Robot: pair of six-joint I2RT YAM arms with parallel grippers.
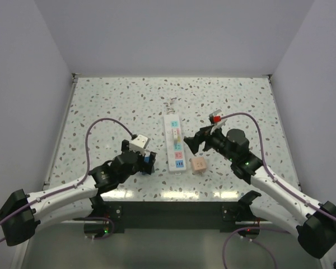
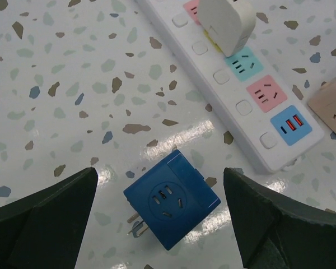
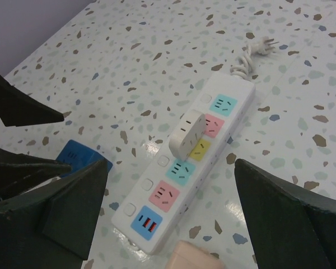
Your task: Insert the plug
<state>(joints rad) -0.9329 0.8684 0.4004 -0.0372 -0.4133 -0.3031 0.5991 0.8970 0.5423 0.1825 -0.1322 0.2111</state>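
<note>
A white power strip (image 1: pixel 174 143) with coloured sockets lies in the middle of the table; it also shows in the left wrist view (image 2: pixel 252 89) and the right wrist view (image 3: pixel 179 174). A white plug (image 3: pixel 186 133) sits in its yellow socket. A blue plug adapter (image 2: pixel 171 198) lies on the table, prongs to the left, between the open fingers of my left gripper (image 2: pixel 159 218); in the top view the blue adapter (image 1: pixel 149 159) is just left of the strip. A beige plug (image 1: pixel 198 164) lies right of the strip. My right gripper (image 1: pixel 191 143) is open and empty just right of the strip's middle.
The strip's cord and its own plug (image 3: pixel 257 47) lie coiled at the far end. White walls (image 1: pixel 168 39) close in the table on three sides. The table's near edge (image 1: pixel 168 193) runs just in front of the plugs.
</note>
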